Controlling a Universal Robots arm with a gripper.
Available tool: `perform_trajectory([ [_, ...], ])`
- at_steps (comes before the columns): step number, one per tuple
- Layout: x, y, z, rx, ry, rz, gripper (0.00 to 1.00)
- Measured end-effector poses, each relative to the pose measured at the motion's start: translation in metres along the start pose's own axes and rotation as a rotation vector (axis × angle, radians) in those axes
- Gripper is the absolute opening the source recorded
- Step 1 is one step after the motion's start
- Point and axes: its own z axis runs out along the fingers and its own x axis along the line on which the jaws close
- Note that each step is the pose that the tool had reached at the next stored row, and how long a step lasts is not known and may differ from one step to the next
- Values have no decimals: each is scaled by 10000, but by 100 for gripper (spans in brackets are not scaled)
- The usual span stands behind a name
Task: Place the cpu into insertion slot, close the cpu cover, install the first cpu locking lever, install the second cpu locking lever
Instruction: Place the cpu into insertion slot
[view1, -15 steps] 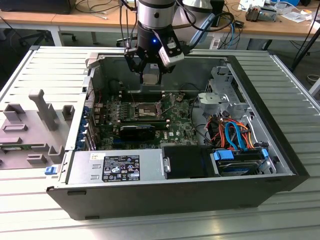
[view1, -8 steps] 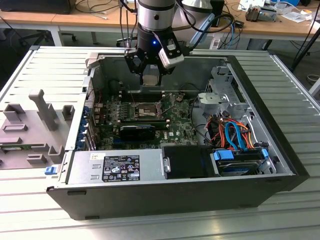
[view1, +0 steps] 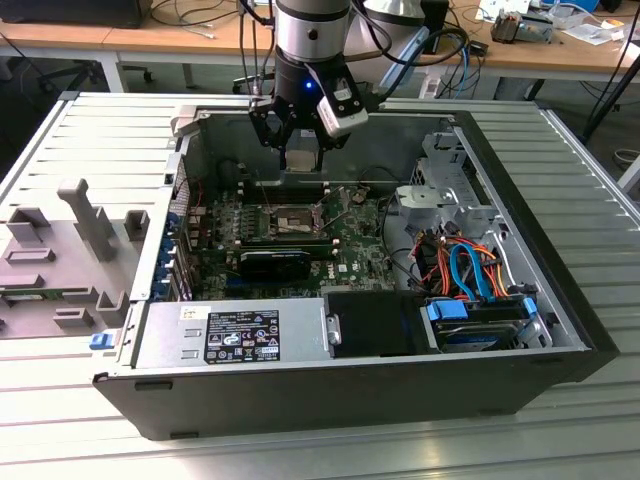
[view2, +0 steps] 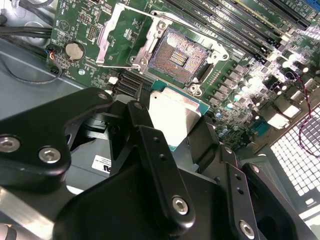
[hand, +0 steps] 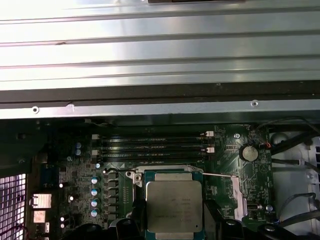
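My gripper (view1: 300, 158) hangs inside the open computer case, shut on the cpu (view1: 300, 161), a little above the motherboard and toward the back wall. In both wrist views the black fingers (view2: 145, 132) clamp the cpu (view2: 175, 112) by two opposite edges, silvery top facing the cameras. The insertion slot (view2: 179, 59) lies open below and ahead of the chip, its dark pin field bare. The cpu cover (view2: 117, 35) is swung up beside the slot, green board showing through its window. In the first wrist view the cpu (hand: 174, 205) hides most of the slot.
Long memory slots (hand: 155, 145) run beside the socket, with a coin cell (hand: 248, 152) near its corner. A power supply (view1: 230, 335) fills the case front, with a drive cage and coloured cables (view1: 465, 275) at the exterior view's right. A grey fixture (view1: 70, 250) sits outside.
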Motion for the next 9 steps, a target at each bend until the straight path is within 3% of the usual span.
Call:
perform_trajectory([
  [9,0,0,0,2,-15,165,54],
])
